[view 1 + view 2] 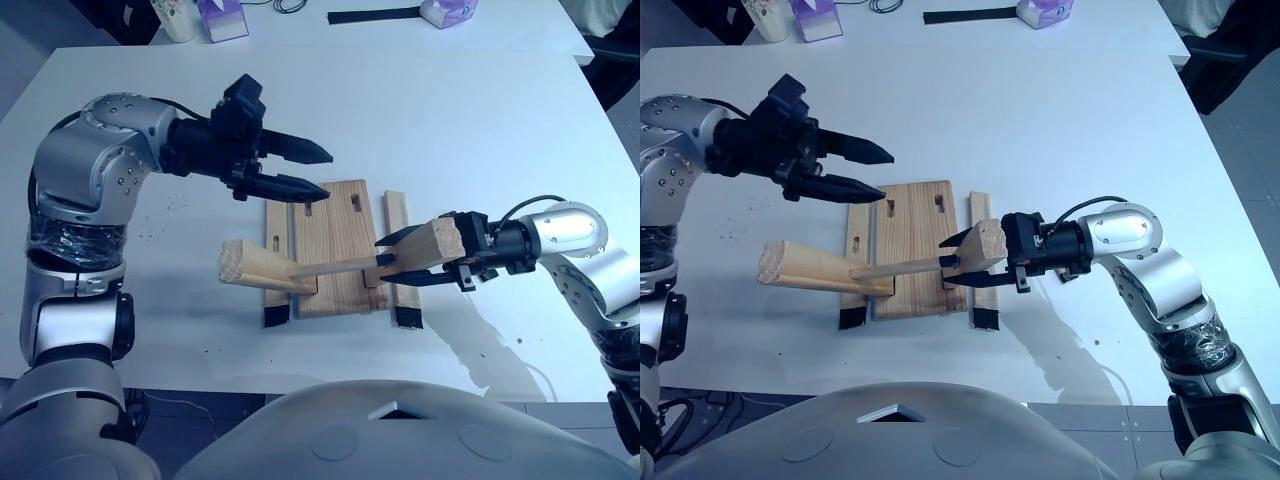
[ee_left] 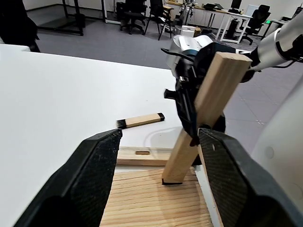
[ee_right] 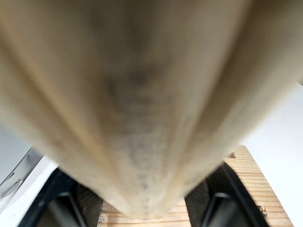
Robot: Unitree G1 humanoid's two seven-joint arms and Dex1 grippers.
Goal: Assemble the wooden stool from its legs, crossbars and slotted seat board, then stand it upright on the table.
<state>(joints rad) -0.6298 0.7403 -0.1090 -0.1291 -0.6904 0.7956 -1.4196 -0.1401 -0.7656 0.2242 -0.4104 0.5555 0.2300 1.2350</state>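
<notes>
**Left tool** (image 1: 322, 175): fingers spread wide, holding nothing, poised over the far edge of the seat board (image 1: 335, 215).

**Right tool** (image 1: 385, 253): clamped on the thick end of a leg (image 1: 443, 240), which is held tilted over the board's right side.

**Crossbar** (image 1: 330, 268): not yet fitted into this leg, but fixed to a second leg (image 1: 255, 268), which slants across the board's near-left corner.

**Board**: lies flat, mid-surface (image 1: 450, 120). A third leg (image 1: 395, 205) lies just beside its right edge and a fourth (image 1: 274, 225) along its left, black tips toward the robot.
</notes>
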